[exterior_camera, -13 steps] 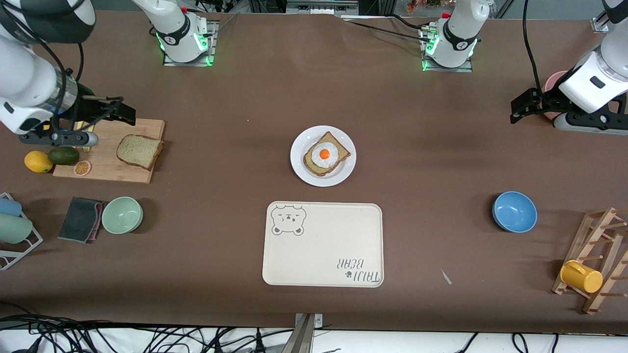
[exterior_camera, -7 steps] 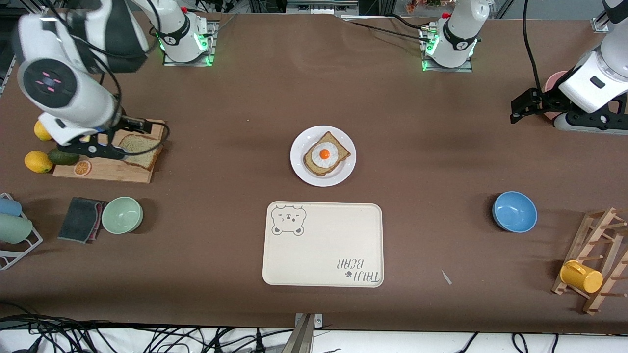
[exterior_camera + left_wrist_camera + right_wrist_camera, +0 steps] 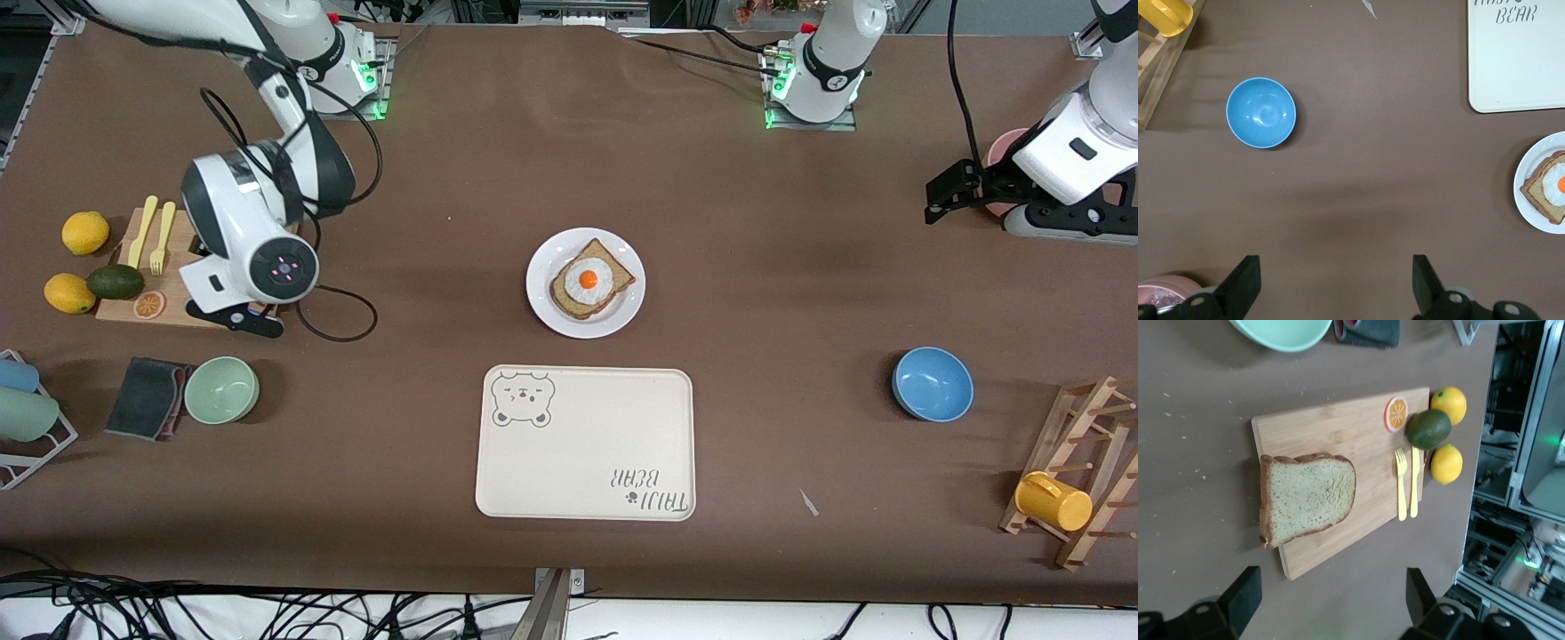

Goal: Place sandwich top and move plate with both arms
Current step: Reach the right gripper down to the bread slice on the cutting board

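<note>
Brown-covered table (image 3: 800,293) throughout, with the plate (image 3: 536,284) at its middle, carrying an egg-topped slice (image 3: 589,283) and not yet capped. Just nearer the front camera than the plate, a cream bear tray (image 3: 587,444). Well away from the plate, toward the right arm's end of the table, a wooden cutting board (image 3: 1358,433) bearing the sandwich top (image 3: 1308,497): flat, crust outward, one edge overhanging the board's rim, beside a yellow fork and knife (image 3: 1407,483). Hidden under the arm's wrist in the front view, plain only in the right wrist view. Right gripper (image 3: 1331,593) poised over that slice and board, jaws spread wide, nothing between them, one finger to either side of the bread's span. Left gripper (image 3: 1335,280) waiting well off from the plate toward the left arm's end, jaws equally wide and empty, a blue bowl (image 3: 1261,112) on the table below its camera. Step in hand, by the look of it: reaching for the top slice, with no grasp made. Next, probably: descend squarely, straddle the bread across two facing crusts, close gently enough not to crush it, lift clear of the board, carry across to the plate and lower onto the egg. Plate move with both arms left for afterwards.
</note>
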Robot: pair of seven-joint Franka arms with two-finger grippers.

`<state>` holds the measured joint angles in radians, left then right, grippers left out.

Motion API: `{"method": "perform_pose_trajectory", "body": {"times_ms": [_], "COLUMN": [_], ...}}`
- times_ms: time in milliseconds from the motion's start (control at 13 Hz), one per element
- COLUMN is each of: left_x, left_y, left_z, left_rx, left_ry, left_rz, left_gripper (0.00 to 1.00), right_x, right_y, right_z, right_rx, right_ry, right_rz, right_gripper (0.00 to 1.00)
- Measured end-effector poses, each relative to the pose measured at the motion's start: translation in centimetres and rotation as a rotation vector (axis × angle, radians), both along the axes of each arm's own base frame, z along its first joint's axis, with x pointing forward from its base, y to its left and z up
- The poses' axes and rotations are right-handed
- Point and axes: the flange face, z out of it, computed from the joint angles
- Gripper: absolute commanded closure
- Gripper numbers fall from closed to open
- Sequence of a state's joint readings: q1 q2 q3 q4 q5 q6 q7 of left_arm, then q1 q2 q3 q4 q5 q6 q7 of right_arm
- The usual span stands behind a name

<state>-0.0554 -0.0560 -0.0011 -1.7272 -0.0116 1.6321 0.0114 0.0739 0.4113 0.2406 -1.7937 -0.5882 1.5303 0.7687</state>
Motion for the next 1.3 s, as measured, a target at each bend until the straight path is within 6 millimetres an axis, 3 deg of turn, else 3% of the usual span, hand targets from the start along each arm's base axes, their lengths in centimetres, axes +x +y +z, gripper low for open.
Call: {"method": "perform_pose_trajectory", "body": {"times_ms": [230, 613, 920, 1227, 1303], "left_x": [0.0, 0.0, 0.0, 0.0, 0.0], "left_y": [0.0, 0.0, 0.0, 0.0, 0.0], "left_z": [0.0, 0.0, 0.0, 0.0, 0.0], "left_rx": [0.000, 0.000, 0.000, 0.000, 0.000], "left_ry": [0.000, 0.000, 0.000, 0.000, 0.000], "left_rz": [0.000, 0.000, 0.000, 0.000, 0.000], "left_gripper": [0.00, 0.00, 0.00, 0.00, 0.00], "right_x": [-0.2, -0.3, -1.8, -4.1, -4.5], "right_y": [-0.8, -4.4, -3.6, -3.9, -3.9], "right_z": [-3.3, -7.4, -10.5, -12.6, -12.9], "right_rx": [-0.013, 0.099, 0.160, 0.099, 0.095], "right_ry": [0.046, -0.010, -0.085, -0.044, -0.037], "right_rz": [-0.027, -0.074, -0.063, 0.019, 0.026], "right_gripper": [0.03, 0.04, 0.09, 0.25, 0.35]}}
